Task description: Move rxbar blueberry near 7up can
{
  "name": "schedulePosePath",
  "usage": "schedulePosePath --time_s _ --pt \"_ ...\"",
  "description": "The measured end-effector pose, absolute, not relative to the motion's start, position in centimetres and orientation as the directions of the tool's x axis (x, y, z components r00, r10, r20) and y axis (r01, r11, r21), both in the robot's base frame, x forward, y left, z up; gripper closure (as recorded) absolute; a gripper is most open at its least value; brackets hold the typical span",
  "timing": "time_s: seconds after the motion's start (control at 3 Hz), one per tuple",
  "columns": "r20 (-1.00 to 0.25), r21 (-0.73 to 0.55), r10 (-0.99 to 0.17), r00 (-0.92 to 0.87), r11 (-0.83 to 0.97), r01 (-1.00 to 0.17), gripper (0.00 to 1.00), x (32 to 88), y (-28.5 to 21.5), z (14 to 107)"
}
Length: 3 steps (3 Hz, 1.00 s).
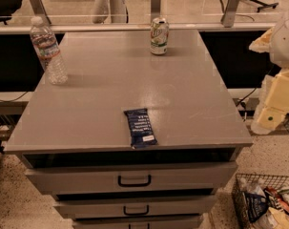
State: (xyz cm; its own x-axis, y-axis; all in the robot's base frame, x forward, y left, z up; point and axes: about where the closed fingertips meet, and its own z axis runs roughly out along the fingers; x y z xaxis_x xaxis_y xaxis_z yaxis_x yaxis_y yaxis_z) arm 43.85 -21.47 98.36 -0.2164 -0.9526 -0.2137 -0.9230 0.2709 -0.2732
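Tool [273,106] sat close in at 3 o'clock, off the desk [110,80]; spread wide. Rxbar blueberry [140,127] lay flat at the 6 o'clock edge, 7up can [159,36] upright at 12, well apart. Risk was a skidding grab nudging the bar off the lip, or overshoot tipping the can.

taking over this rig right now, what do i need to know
Gripper: at the right edge of view, off to the side of the table, touching neither item.
rxbar blueberry: lying flat at the table's front edge, near the middle.
7up can: upright near the back edge.
Water bottle: upright at back left, not part of the job.
Done: nothing yet; the bar lies far from the can.
Left: grasp the bar, carry it back, set it beside the can.
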Motion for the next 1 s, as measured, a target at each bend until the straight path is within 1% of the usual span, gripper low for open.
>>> schedulePosePath --time_s 0.33,0.67,1.0 --pt "-0.214 -0.273 -0.953 -0.216 0.271 -0.923 0.00 43.9 -21.5 98.4" --pt "-0.248 -0.269 -0.942 -0.226 0.291 -0.918 0.00 44.5 -20.8 97.7" --pt "-0.326 -0.227 -0.912 -0.248 0.331 -0.916 0.00 46.4 -17.2 94.8"
